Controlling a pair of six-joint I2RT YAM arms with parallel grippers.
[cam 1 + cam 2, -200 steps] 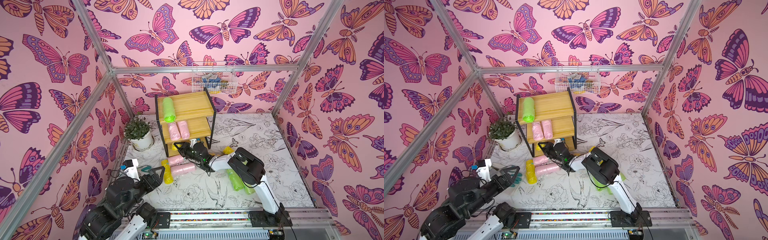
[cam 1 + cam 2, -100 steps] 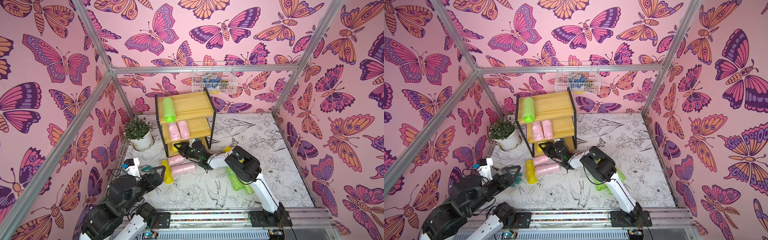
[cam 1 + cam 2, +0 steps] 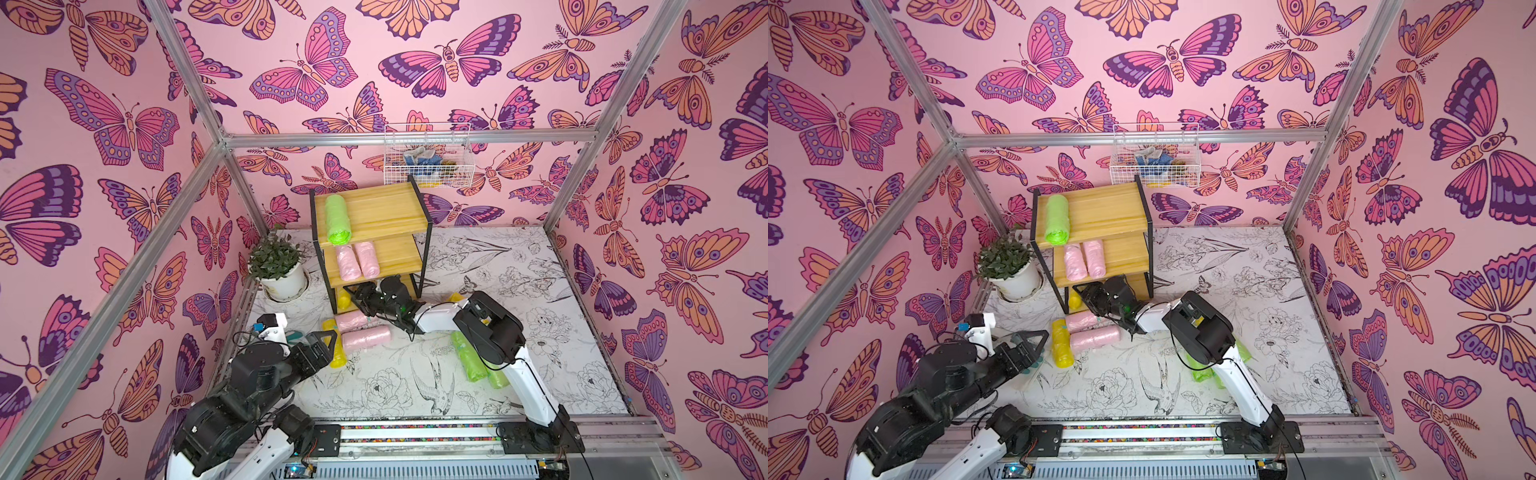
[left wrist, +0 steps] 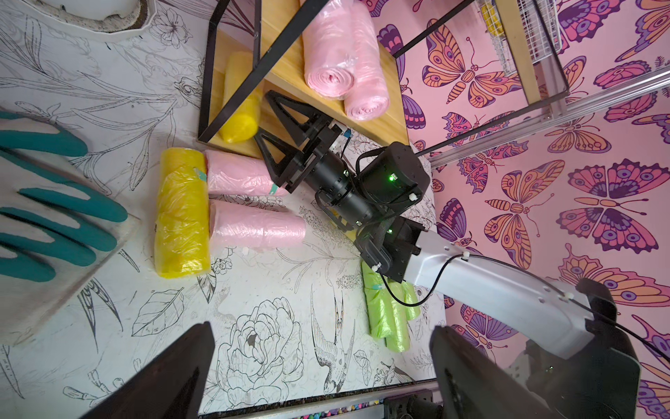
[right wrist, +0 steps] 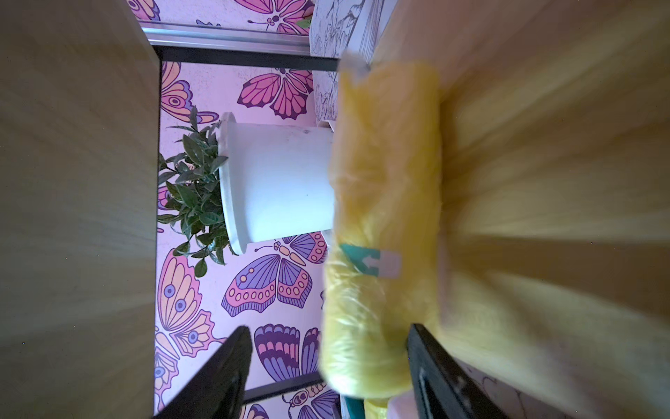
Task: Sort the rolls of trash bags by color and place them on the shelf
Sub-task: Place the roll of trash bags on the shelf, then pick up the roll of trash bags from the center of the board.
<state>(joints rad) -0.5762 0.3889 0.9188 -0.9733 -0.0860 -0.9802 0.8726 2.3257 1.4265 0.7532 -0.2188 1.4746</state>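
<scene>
The left tool point(image 4: 321, 328) hangs spread wide and empty over the surface point(image 4: 272, 290). Beyond it a yellow roll point(image 4: 183, 214) lies against two pink rolls point(image 4: 253, 225), with green rolls point(image 4: 386, 312) apart. The right tool point(image 4: 264, 115), jaws parted, has a second yellow roll point(image 4: 239, 119) loose between them on the bottom board of the shelf point(image 3: 374, 210). A pink pair point(image 3: 357, 259) lies on the middle board and a green roll point(image 3: 337, 220) on top.

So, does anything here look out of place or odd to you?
What looks like a teal-fingered glove lies on the table near the yellow roll; it is no trash-bag roll. Nothing looks spilled or damaged.
</scene>
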